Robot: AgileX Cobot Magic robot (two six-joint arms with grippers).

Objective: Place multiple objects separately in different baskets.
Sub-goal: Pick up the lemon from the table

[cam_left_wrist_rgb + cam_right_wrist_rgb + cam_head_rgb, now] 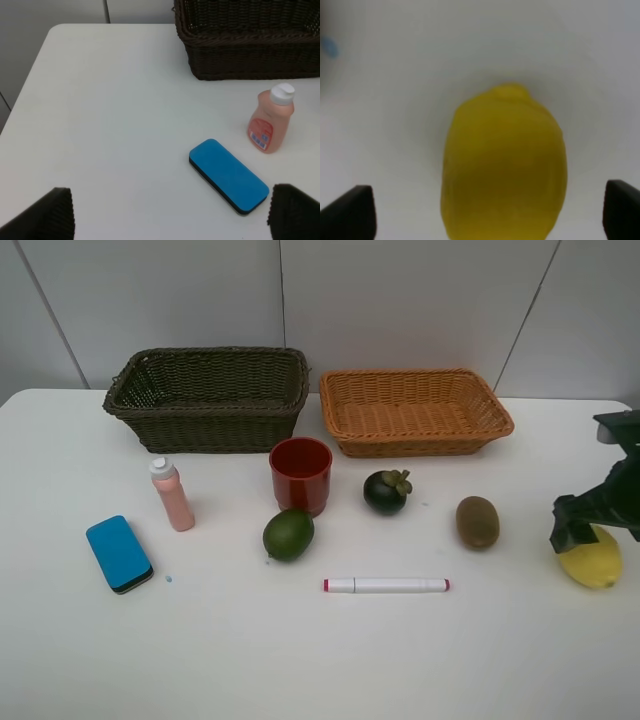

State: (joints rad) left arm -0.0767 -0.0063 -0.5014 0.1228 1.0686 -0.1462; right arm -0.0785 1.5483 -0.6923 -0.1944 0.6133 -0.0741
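Tabletop (320,660) holds the dark basket (205,400) beside the orange basket (415,412), the lemon (504,165) outside both, straddled untouched by your wide-open right gripper (485,210); your left gripper (167,214) gapes, holding nothing.

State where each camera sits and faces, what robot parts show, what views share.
Exterior high: mounted high, looking down across table at dark basket, orange basket; right gripper at lemon.
Left wrist: arm-mounted, facing blue eraser, pink bottle, dark basket; open left gripper showing.
Right wrist: arm-mounted, close above lemon, open fingertips flanking.
Shared: blue eraser, pink bottle in first two; lemon in first, third.
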